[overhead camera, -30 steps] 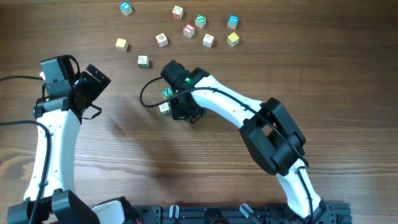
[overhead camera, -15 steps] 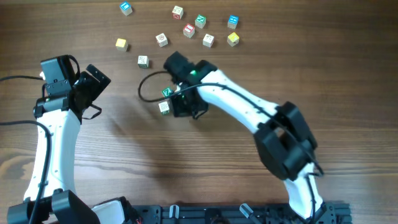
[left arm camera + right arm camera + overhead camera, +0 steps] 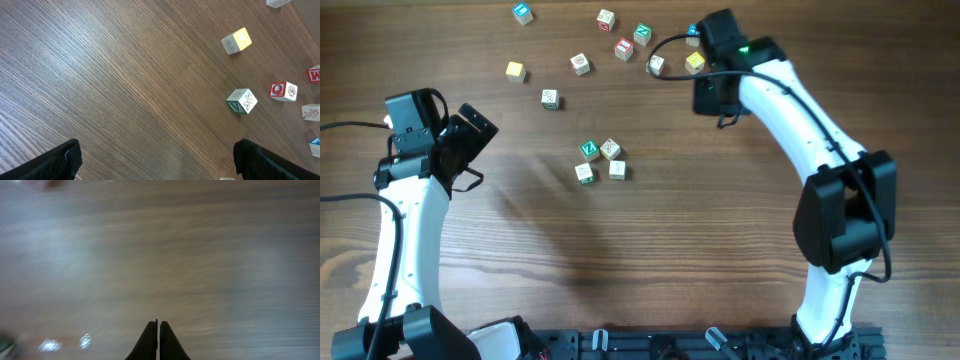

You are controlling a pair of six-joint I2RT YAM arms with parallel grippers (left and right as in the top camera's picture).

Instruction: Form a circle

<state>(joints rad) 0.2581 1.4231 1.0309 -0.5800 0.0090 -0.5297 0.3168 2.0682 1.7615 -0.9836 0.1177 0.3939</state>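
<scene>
Your right gripper, pinched shut and empty, hangs upper right by the yellow cube; your left gripper gapes empty. The circle sits mid-frame, and a careless sweep could scatter it.

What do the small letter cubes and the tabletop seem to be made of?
Letter cubes: probably wood, painted matt; pale faces with printed letters, several colour-faced. Tabletop: wood or wood-look laminate, cannot tell which; long brown grain streaks, slight sheen.
</scene>
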